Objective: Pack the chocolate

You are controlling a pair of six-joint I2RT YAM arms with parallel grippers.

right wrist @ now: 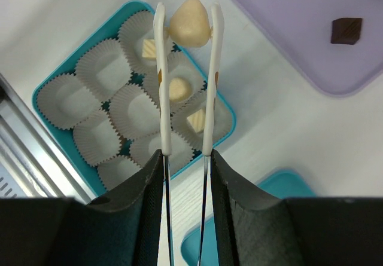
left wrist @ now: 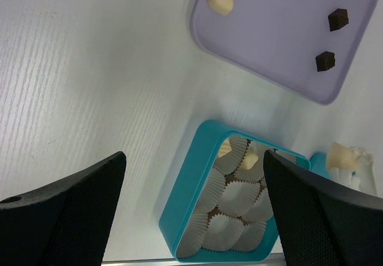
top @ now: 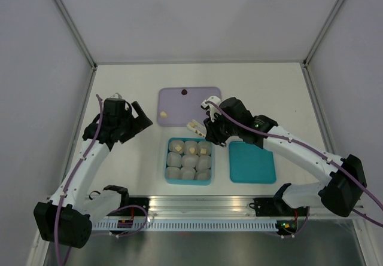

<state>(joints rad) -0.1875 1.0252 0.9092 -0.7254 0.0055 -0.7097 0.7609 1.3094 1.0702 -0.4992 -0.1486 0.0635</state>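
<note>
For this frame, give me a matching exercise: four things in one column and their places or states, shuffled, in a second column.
Column A
1. right gripper
2. left gripper
3. dark chocolates
4. teal lid

Column B
a. lying flat, to the right of the box
b. open, holding nothing
c. lying on the lavender tray
d. shut on a cream chocolate

Pairs: 1-d, 2-b, 3-c, 4-a
</note>
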